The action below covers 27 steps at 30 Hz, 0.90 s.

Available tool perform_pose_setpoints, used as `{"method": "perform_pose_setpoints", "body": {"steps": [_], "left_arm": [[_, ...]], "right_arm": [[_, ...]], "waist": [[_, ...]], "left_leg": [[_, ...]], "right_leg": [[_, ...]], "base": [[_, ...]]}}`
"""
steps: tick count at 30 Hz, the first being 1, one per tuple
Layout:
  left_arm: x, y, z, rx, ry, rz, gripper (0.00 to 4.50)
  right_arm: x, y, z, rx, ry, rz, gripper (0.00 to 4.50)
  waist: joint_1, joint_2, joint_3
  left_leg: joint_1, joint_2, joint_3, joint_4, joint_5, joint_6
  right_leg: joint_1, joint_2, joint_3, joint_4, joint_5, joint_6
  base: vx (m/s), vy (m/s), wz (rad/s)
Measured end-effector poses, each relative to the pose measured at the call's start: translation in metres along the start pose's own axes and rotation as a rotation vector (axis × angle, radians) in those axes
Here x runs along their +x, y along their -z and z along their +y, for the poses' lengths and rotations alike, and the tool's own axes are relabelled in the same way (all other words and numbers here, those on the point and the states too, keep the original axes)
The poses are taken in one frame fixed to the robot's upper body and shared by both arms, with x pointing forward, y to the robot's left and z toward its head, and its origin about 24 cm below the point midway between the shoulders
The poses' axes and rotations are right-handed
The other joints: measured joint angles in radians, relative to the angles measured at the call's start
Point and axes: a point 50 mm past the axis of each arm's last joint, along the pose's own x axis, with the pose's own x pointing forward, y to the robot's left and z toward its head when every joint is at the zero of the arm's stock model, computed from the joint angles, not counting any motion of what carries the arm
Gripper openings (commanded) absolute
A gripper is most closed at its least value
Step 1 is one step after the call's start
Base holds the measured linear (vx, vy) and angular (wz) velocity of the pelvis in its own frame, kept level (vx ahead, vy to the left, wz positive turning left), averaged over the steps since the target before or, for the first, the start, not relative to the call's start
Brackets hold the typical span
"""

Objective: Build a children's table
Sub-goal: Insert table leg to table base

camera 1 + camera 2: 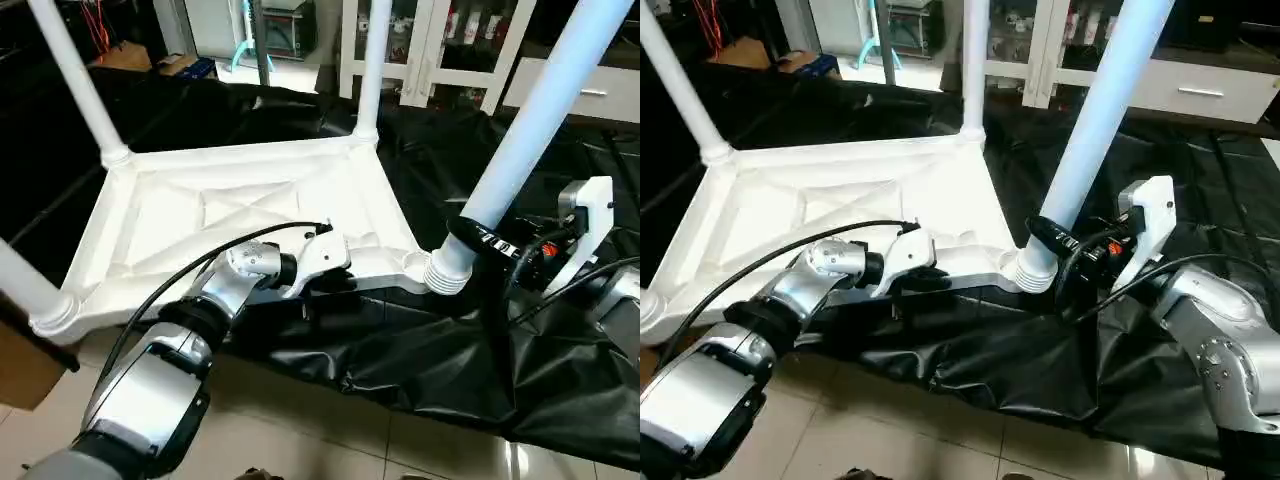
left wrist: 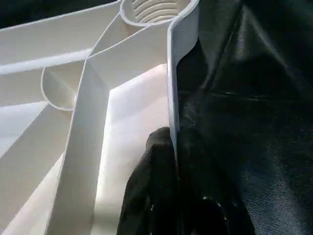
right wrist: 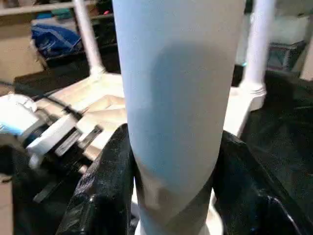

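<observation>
You have one table top (image 1: 250, 215) lying upside down on the black sheet (image 1: 430, 350), ribbed underside up. Count the legs: four in all. Three stand upright in corner sockets — the far-left leg (image 1: 75, 80), the far-right leg (image 1: 372, 65) and the near-left leg (image 1: 25, 285) (that one runs off the picture's edge). The fourth leg (image 1: 535, 125) leans away from the top, its ribbed foot at the near-right socket (image 1: 447, 270).

Your right gripper (image 3: 171, 196) clasps that fourth leg low down, one black finger on each side of the tube, both touching it.

Your left gripper (image 2: 168, 161) sits on the top's near rim, between the two near corners. Its two fingers (image 2: 151, 186) pinch the thin rim wall, one inside the top and one outside against the sheet.

Behind the table stands one white cabinet (image 1: 440, 50) with glass doors.
</observation>
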Motion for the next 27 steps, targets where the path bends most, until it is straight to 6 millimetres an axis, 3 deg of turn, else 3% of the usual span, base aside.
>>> {"method": "perform_pose_setpoints", "body": {"steps": [3,4,8,12,17,21,27], "left_arm": [[-0.006,0.005,-0.001,0.005,0.002,0.004,0.01],[-0.021,0.014,-0.003,0.019,0.0,-0.002,0.01],[-0.059,0.036,-0.011,0.016,0.017,-0.005,0.01],[-0.065,0.034,-0.018,0.031,0.067,-0.03,0.01],[-0.061,0.026,-0.019,0.054,0.092,-0.041,0.01],[-0.06,0.022,-0.021,0.036,0.091,-0.042,0.01],[-0.06,0.018,-0.022,0.032,0.093,-0.046,0.01]], "right_arm": [[0.004,-0.002,0.0,-0.001,-0.004,-0.011,1.84],[0.01,-0.003,0.002,-0.012,-0.025,-0.012,1.84],[0.014,0.006,-0.003,0.016,-0.011,0.007,1.84],[0.029,0.006,-0.001,0.059,-0.049,-0.03,1.84],[0.039,0.006,0.004,0.089,-0.114,-0.035,1.84],[0.048,0.004,0.014,0.19,-0.231,-0.043,1.84],[0.052,0.009,0.016,0.227,-0.27,0.004,1.84]], "waist": [[-0.009,0.0,0.0],[-0.028,-0.002,0.001],[-0.049,-0.01,0.002],[-0.045,-0.011,0.003],[-0.021,-0.012,0.004],[-0.02,-0.018,0.012],[-0.019,-0.025,0.017]], "left_leg": [[0.006,0.0,0.001,-0.006,0.0,-0.001],[0.008,0.0,0.002,-0.01,0.001,-0.002],[0.011,0.0,-0.005,-0.022,0.001,-0.006],[0.011,0.0,-0.004,-0.027,0.002,-0.007],[0.01,0.0,-0.001,-0.03,0.002,-0.005],[0.01,0.0,0.001,-0.029,0.002,-0.005],[0.01,0.0,0.005,-0.03,0.001,-0.008]], "right_leg": [[0.002,0.0,0.0,-0.002,0.0,0.0],[0.0,0.0,0.0,-0.002,0.0,0.0],[-0.003,0.001,-0.007,-0.006,0.0,0.001],[-0.008,0.001,-0.007,-0.007,0.0,0.001],[-0.008,0.001,-0.007,-0.012,-0.001,0.001],[-0.009,0.0,-0.005,-0.012,0.0,0.001],[-0.01,0.0,-0.001,-0.013,0.0,0.001]], "base": [[0.0,0.0,0.0],[0.0,0.0,0.0],[0.004,-0.007,-0.05],[0.0,0.0,0.0],[0.0,0.0,0.0],[0.0,0.0,0.0],[0.0,0.0,0.0]]}}
